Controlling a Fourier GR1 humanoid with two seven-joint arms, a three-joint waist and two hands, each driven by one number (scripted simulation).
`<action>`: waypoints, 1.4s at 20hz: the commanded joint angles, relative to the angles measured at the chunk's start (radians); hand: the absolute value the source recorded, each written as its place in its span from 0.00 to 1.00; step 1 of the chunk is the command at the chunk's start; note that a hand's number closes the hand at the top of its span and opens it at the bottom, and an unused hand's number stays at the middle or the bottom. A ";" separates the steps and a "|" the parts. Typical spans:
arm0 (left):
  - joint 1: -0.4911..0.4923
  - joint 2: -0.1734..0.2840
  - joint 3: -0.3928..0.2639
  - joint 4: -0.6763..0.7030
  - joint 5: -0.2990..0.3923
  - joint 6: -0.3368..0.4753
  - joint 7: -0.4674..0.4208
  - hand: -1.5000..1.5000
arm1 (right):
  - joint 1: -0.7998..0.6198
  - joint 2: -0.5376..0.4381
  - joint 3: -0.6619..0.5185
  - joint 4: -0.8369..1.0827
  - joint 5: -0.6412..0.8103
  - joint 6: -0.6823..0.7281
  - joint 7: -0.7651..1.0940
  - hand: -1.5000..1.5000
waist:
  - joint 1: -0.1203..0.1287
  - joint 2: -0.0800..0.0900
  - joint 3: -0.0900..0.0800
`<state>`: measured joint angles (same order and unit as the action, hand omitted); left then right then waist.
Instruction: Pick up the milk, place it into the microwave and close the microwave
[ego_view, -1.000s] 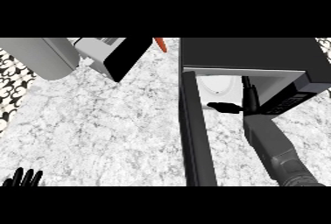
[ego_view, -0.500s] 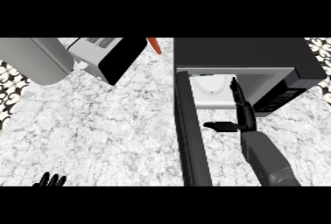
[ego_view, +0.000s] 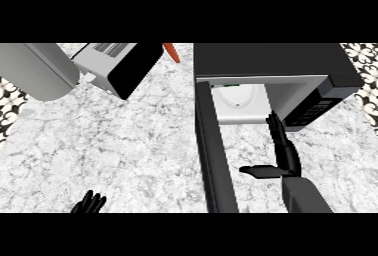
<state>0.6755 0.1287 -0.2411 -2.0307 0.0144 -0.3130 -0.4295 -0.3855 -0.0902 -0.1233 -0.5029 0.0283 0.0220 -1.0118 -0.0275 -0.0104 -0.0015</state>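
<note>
The black microwave (ego_view: 273, 60) stands at the upper right with its door (ego_view: 214, 155) swung open toward me, seen edge-on as a long dark bar. Inside the white cavity stands the milk carton (ego_view: 238, 102), only a green sliver of it showing at the back. My right hand (ego_view: 280, 152) is just outside the cavity's mouth, right of the door, fingers straight and pointing at the opening, thumb out to the left; it holds nothing. My left hand (ego_view: 90, 202) rests open at the lower left edge, fingers up.
A toaster oven (ego_view: 118, 65) with a dark glass front sits at the upper left beside a grey rounded appliance (ego_view: 37, 70). A red-orange item (ego_view: 171, 52) lies behind, between toaster oven and microwave. Marble counter (ego_view: 125, 145) spreads left of the door.
My right hand has drawn back out of the microwave toward me, leaving the milk inside. The view has shifted, so the microwave and door now sit slightly farther left.
</note>
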 joint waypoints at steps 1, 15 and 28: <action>-0.019 0.025 -0.029 -0.030 -0.024 -0.019 0.042 1.00 | 0.168 -0.056 0.016 -0.162 -0.032 0.113 -0.010 0.00 | -0.005 -0.001 -0.001; -0.486 -0.127 -0.193 0.227 -0.262 0.168 0.270 1.00 | 0.559 -0.149 -0.035 -0.755 -0.286 0.296 0.205 0.00 | 0.007 0.009 0.001; -1.037 -0.129 -0.487 0.680 -0.160 0.479 0.355 1.00 | 0.678 -0.222 -0.096 -0.947 -0.333 0.350 0.246 0.00 | -0.010 0.013 0.001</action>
<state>-0.1750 0.0038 -0.6585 -1.4738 -0.2095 0.0967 -0.1389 0.2512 -0.3072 -0.2198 -1.3923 -0.2954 0.3393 -0.7565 -0.0264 0.0003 -0.0011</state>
